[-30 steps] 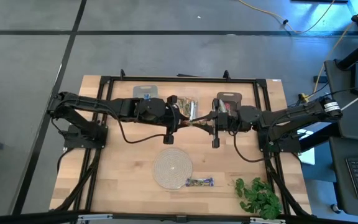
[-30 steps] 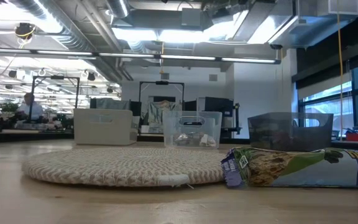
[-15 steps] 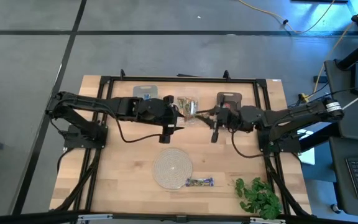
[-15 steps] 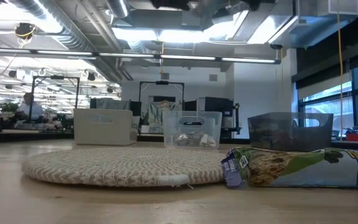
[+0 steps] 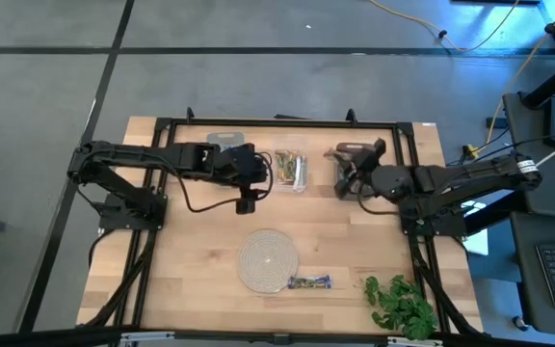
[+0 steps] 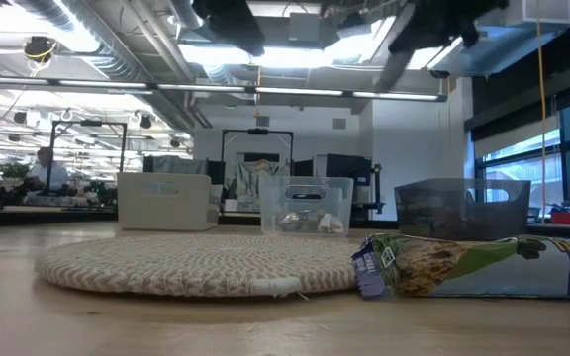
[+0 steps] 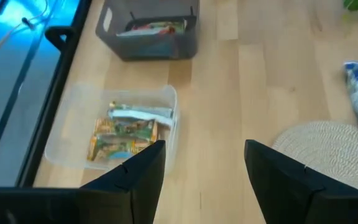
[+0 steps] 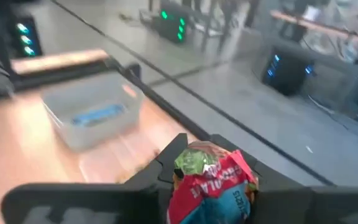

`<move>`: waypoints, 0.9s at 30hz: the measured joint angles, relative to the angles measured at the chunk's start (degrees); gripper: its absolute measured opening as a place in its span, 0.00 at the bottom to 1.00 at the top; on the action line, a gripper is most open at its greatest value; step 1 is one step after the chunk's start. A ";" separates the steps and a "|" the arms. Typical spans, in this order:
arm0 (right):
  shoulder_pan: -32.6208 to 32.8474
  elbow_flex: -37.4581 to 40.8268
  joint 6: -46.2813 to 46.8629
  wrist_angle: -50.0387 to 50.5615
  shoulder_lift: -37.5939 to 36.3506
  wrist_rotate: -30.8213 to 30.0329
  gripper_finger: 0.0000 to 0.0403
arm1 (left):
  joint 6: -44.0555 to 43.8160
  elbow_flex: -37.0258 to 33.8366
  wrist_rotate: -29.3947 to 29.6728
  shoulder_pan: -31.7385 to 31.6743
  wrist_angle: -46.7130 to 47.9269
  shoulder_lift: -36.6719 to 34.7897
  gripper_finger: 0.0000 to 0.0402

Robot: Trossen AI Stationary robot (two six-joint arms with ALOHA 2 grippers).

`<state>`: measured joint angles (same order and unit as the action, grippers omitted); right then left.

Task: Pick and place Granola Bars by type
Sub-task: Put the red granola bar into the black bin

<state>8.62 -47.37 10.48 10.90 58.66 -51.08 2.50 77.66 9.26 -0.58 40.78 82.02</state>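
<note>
The granola bars are spread over a few spots. One reddish-brown multicolour bar (image 8: 211, 182) is pinched in the right hand (image 8: 207, 163), fingers clamped together on it, sticking up between the tips in the right wrist view. From overhead that right hand (image 5: 351, 173) sits up around 1 o'clock on the tabletop (image 5: 191, 251), right at the dark bin (image 5: 355, 152).

A bunch of tan-green bars (image 7: 124, 132) lie inside the clear bin (image 7: 73, 118), which is at about 12 o'clock on the tabletop from overhead (image 5: 290, 166). The dark bin (image 7: 154, 45) next to it has a couple of wrappers in it too, reddish ones as far as I can tell. There's a third, pale bin (image 8: 92, 118) with something blue lying flat in it, looks like a blue bar (image 8: 96, 114).

One more bar (image 5: 309, 282), green with blue ends, lies loose at roughly 6 o'clock, just beside the round woven mat (image 5: 267, 260). In the low view that same bar (image 6: 463, 265) is lying flat with its end touching the mat's edge (image 6: 196, 262).

The left hand (image 7: 201, 163) hangs over the bare wood, fingers apart with nothing between them, just to the 9 o'clock side of the clear bin from overhead (image 5: 247, 198).

The leafy green sprig (image 5: 401, 306) sits down at 5 o'clock, well apart from everything.
</note>
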 joint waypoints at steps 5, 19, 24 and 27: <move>0.00 0.04 8.74 10.04 0.34 -2.81 0.18 | -0.02 -1.36 0.04 0.04 -0.14 -0.02 0.52; -8.85 0.07 26.36 29.06 5.88 -7.27 0.18 | -1.31 -1.41 -0.37 0.09 -0.08 0.46 0.53; -13.23 0.07 27.36 29.34 6.61 -3.17 0.18 | -1.29 -1.41 -0.37 0.11 -0.01 0.46 0.52; -15.03 0.09 29.03 29.74 7.39 -2.54 0.18 | -1.29 -1.41 -0.37 0.09 0.26 0.46 0.53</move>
<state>-6.40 -47.29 39.51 40.64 66.05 -53.61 1.21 76.25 8.88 -0.49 41.03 82.48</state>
